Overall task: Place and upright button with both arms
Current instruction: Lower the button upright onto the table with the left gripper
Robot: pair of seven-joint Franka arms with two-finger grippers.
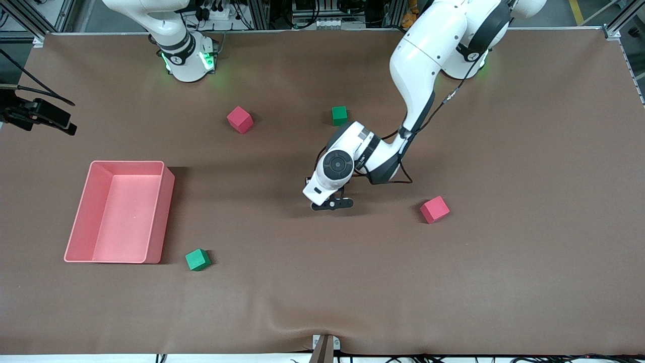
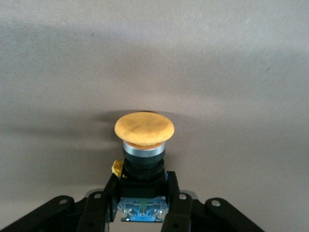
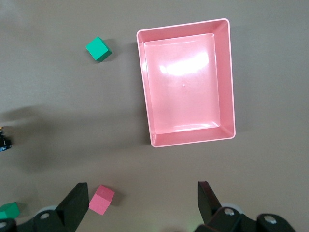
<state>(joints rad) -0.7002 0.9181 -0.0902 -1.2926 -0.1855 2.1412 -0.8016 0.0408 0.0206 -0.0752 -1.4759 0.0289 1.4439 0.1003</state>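
Orange-capped, the button (image 2: 144, 145) is clamped by its black body between the left gripper (image 2: 143, 200)'s fingers, low over the brown table (image 1: 504, 282), toward the left arm's end from the pink bin (image 1: 164, 212). High above that bin, the right gripper (image 3: 142, 203) waits, spread wide.

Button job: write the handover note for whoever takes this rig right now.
Left gripper: shut on the button, gripping its black body, orange cap pointing away from the wrist, low over mid-table.
Right gripper: open, holding nothing, waiting high over the pink bin.
Done: button picked up.
Left: set it down upright, using the right arm as needed. Whether it already touches the table cannot be told. Cubes untouched.
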